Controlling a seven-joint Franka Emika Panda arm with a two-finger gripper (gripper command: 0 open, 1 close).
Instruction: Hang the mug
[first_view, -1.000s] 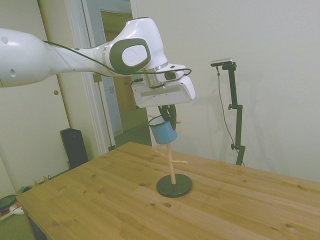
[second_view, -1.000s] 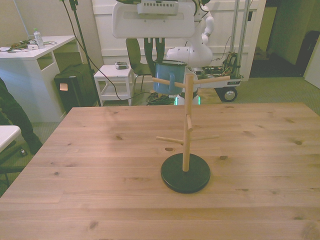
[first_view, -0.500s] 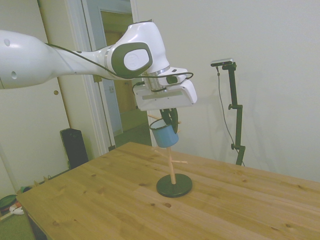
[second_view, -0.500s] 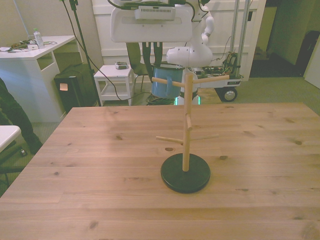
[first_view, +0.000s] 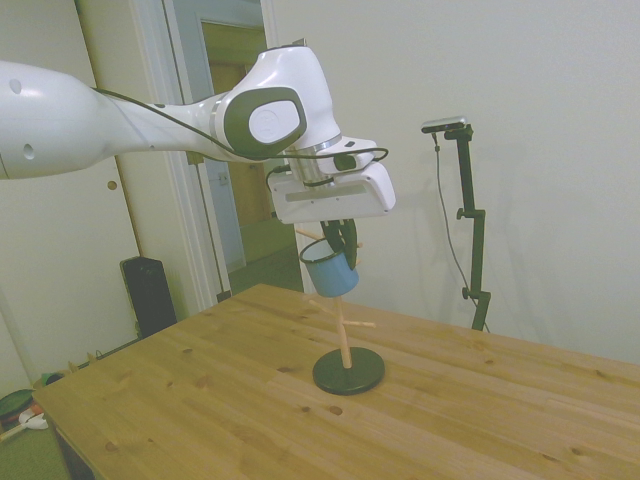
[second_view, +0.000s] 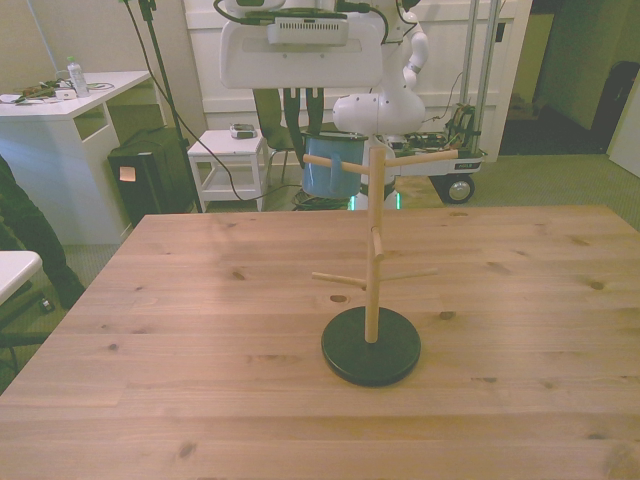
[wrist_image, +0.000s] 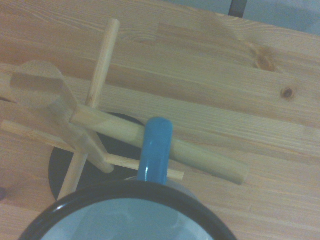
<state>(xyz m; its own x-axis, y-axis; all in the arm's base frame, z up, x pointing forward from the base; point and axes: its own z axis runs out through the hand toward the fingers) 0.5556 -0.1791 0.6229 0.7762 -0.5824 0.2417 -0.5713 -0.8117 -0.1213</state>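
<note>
The light-blue mug (first_view: 330, 271) hangs in the air beside the top of the wooden rack (first_view: 342, 330), and my gripper (first_view: 339, 243) is shut on its rim. In the front view the mug (second_view: 325, 182) sits just behind the rack's upper peg (second_view: 335, 164) on that view's left, above the black base (second_view: 370, 348). The wrist view shows the mug's dark rim (wrist_image: 125, 192) and its blue handle (wrist_image: 155, 150) lying across a peg (wrist_image: 200, 157), with the peg's tip sticking out past the handle. The rack's post top (wrist_image: 37, 85) is close by.
The rack stands mid-table on the wooden top (second_view: 150, 400). Lower pegs (second_view: 340, 280) stick out to both sides. Beyond the table are a white desk (second_view: 70, 95), a small white side table (second_view: 230, 150) and a person's dark sleeve (second_view: 20, 240) at the front view's left edge.
The gripper has carried the mug slightly down and towards the front view's left, so it now sits lower against the upper peg. The rack has not moved.
</note>
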